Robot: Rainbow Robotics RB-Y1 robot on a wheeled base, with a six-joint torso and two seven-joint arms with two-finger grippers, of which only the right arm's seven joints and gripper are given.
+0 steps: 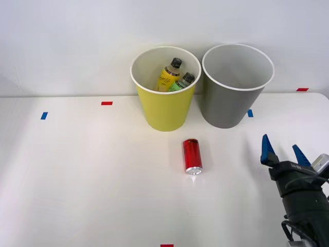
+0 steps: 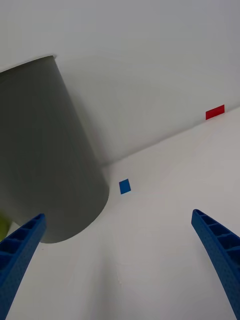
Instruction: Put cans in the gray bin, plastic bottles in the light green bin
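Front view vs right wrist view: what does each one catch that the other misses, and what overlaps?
Front view alone: the red can lying on its side on the table, the light green bin with the yellow-label bottle and the green-label bottle inside, and the gray bin's inside.

Right wrist view alone: a close look at the gray bin's outer wall down to its base.

Both: the gray bin, the blue tape mark beside it, the red tape mark, and the open right tool.
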